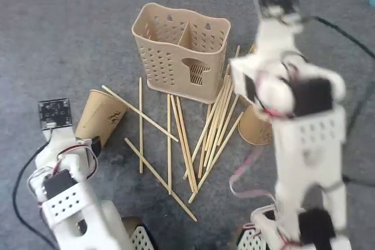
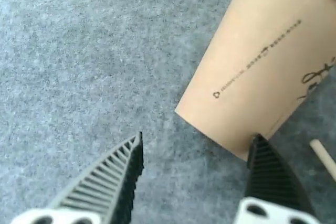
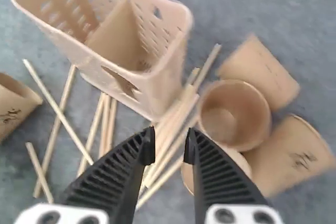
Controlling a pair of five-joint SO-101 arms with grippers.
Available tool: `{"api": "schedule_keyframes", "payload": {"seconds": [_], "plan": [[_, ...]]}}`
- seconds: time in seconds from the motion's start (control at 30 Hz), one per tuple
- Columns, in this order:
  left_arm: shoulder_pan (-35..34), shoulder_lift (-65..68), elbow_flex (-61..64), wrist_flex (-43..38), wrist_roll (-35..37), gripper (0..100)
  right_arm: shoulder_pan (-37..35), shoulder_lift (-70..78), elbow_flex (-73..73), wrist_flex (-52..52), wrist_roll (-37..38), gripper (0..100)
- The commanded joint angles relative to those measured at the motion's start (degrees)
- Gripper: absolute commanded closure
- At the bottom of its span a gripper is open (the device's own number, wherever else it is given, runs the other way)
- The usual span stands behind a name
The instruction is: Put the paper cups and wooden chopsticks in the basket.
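Observation:
A beige perforated basket with a divider stands upright at the back middle. Several wooden chopsticks lie scattered in front of it. One paper cup lies on its side at the left. My left gripper is open just short of that cup's base, holding nothing. To the right of the basket, one paper cup stands upright among other cups on their sides. My right gripper hovers above the chopsticks beside the basket, open by a narrow gap and empty.
Grey carpet covers the table. The right arm rises tall at the right and hides part of the cups there. A chopstick end lies beside the left cup's base. Open carpet lies left of the basket.

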Motion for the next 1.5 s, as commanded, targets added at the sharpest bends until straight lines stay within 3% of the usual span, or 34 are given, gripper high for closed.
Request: {"api": "schedule_keyframes", "payload": {"seconds": [0.0,0.27,0.5,0.97,1.23,1.33,1.47], "plan": [[-0.4,-1.1,0.0,-1.6,-0.3,70,-2.6,10.0,-12.0,0.0,-1.3,88.1],[-0.4,-1.1,0.7,-2.8,-0.3,70,-1.0,31.1,-31.6,0.6,-1.3,88.1],[-0.3,-1.3,1.1,-3.3,-0.3,70,-0.8,41.4,-37.5,0.6,-1.3,88.1],[1.2,-1.3,1.7,-4.5,-0.4,70,-1.9,38.0,-40.6,5.8,1.4,88.2],[1.2,-1.2,1.7,-4.4,-0.4,70,-1.6,47.8,-38.6,3.1,1.8,89.1],[1.2,-1.2,1.7,-4.3,-0.4,70,-2.9,50.9,-39.0,1.1,1.8,98.4],[1.2,-1.2,1.7,-4.2,-0.4,70,-4.7,52.4,-41.0,-1.4,1.8,99.2]]}}
